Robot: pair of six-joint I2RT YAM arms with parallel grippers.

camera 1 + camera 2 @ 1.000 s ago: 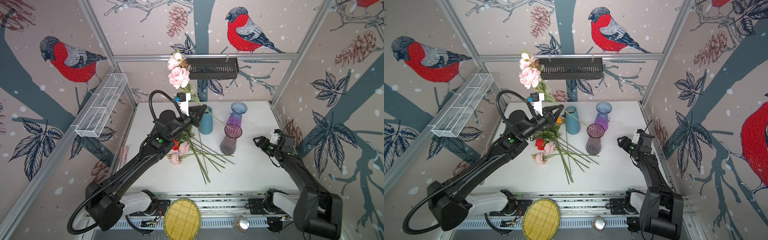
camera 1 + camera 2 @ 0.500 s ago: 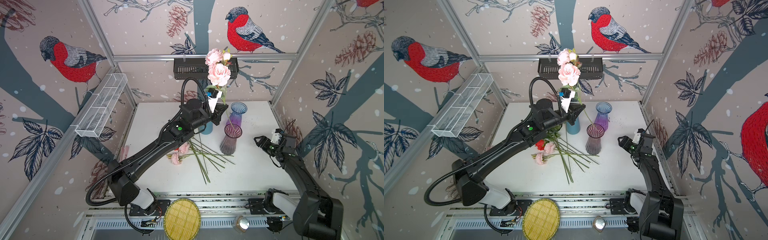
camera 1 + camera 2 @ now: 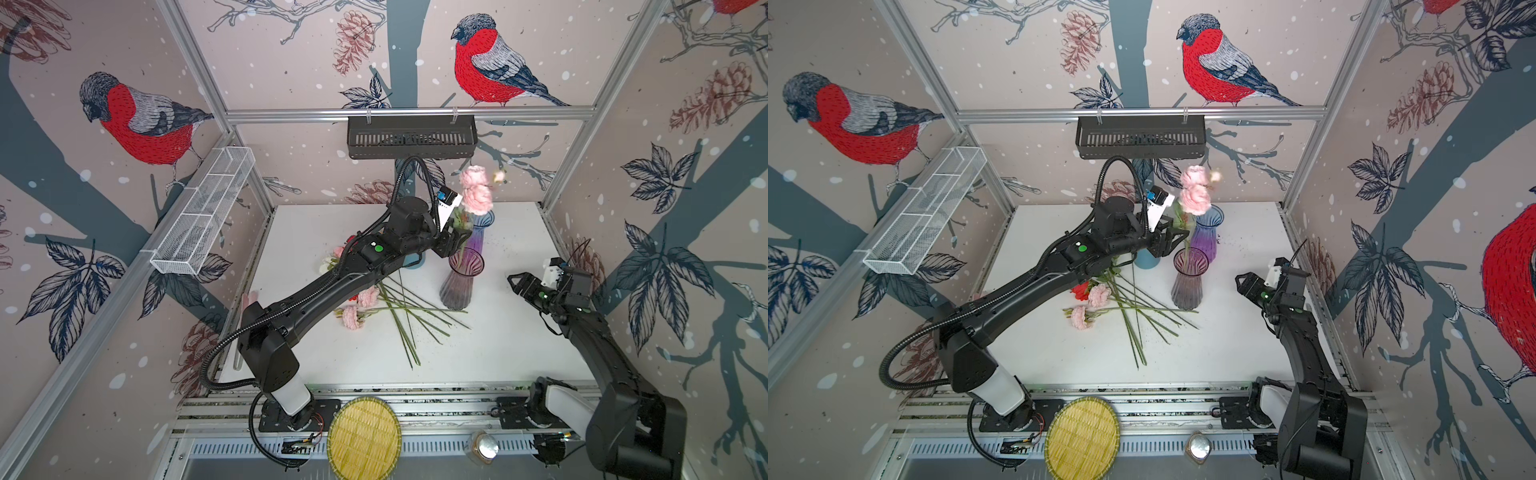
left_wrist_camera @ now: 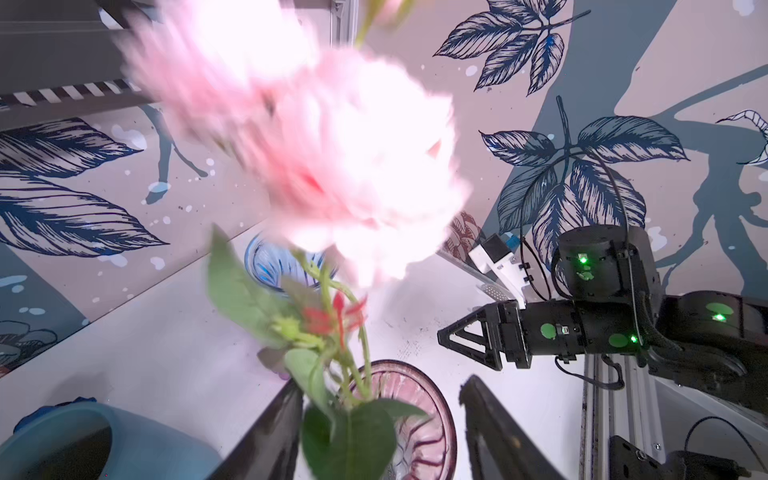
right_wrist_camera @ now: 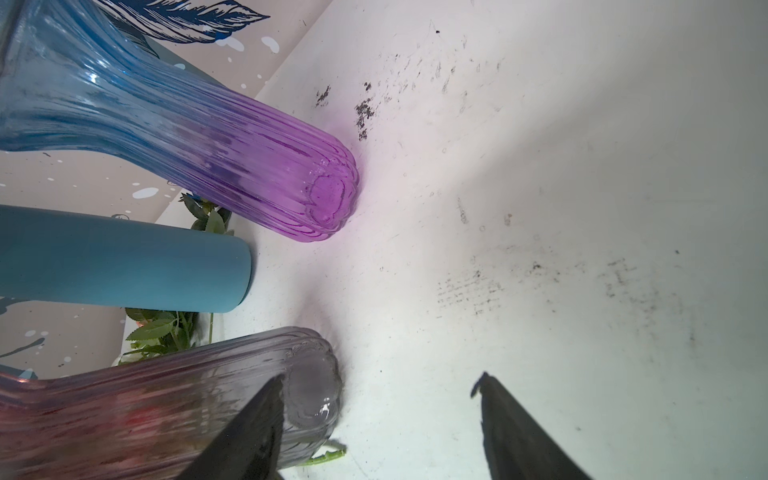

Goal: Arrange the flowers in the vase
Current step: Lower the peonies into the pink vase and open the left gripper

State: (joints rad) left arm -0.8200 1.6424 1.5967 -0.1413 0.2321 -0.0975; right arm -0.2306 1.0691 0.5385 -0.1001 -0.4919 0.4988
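A pink flower [image 3: 476, 195] [image 3: 1195, 193] stands blurred above the smoky purple vase [image 3: 461, 282] [image 3: 1188, 282]. Its green stem runs down between the jaws of my left gripper [image 3: 457, 241] [image 3: 1167, 245] toward the vase's mouth. In the left wrist view the gripper [image 4: 382, 384] is open, its fingers apart on either side of the stem and leaf, over the vase rim [image 4: 440, 415]. More flowers [image 3: 374, 299] [image 3: 1100, 299] lie in a heap on the table under the left arm. My right gripper [image 3: 515, 282] [image 5: 380, 378] hangs open and empty right of the vase's foot [image 5: 166, 399].
Behind the vase stand a tall blue-to-purple glass vase [image 3: 478, 232] [image 5: 208, 141] and a teal cylinder [image 3: 1147, 259] [image 5: 124, 257]. A black basket [image 3: 411, 137] hangs on the back rail and a white wire basket [image 3: 203, 212] on the left wall. A yellow woven tray [image 3: 363, 436] lies at the front.
My left arm swung right, carrying the pink flower from over the heap to the smoky vase, and its jaws opened off the stem. The right arm stayed put.
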